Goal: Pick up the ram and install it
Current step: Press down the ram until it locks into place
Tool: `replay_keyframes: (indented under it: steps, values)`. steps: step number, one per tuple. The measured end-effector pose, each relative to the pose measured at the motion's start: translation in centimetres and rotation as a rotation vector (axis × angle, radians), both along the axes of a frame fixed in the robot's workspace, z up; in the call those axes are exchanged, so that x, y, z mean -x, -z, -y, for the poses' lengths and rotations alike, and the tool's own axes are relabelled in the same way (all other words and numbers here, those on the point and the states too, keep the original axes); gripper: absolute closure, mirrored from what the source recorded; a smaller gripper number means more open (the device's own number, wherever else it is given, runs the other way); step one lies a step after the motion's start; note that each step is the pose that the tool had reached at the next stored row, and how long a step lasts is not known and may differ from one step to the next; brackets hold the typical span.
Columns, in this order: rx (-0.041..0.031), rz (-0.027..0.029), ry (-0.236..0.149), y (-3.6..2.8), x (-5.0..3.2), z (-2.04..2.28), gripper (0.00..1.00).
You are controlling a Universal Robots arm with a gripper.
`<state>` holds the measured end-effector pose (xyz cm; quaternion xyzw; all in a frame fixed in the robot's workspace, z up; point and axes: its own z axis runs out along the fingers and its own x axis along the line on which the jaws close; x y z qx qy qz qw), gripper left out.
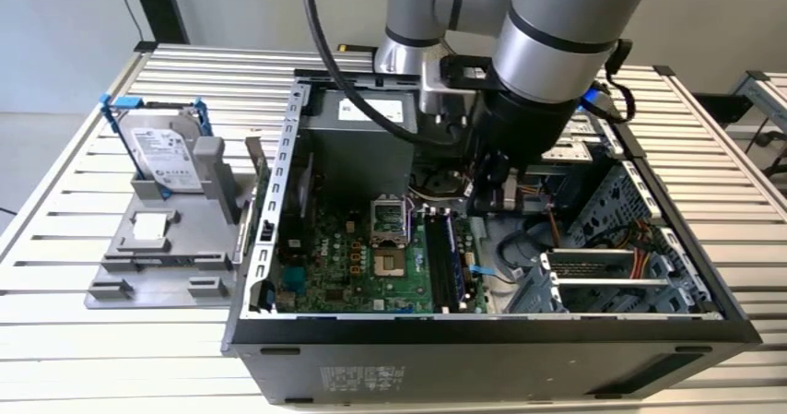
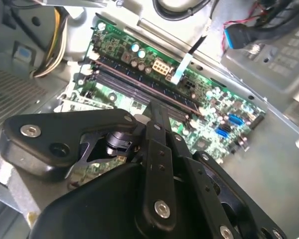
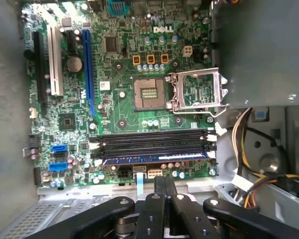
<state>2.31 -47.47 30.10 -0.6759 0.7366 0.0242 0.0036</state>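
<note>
Ram (image 3: pixel 154 160) is sitting in the memory slot nearest the edge of the green motherboard (image 3: pixel 119 69), lying flat along it beside the empty black slots (image 3: pixel 154 142). My claw (image 3: pixel 163 181) is clenched, fingers pressed together with nothing between them, tips right at the ram's slot in both wrist views. I'm reaching down inside the open computer case (image 1: pixel 492 326), and whether I'm touching the stick, I can't tell.
</note>
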Motion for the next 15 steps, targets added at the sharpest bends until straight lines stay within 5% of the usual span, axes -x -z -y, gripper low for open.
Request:
replay_keyframes:
  steps: [15]
  values:
    - [-0.0040, 0.0001, 0.000, -0.11, 0.00, 0.00, 1.00]
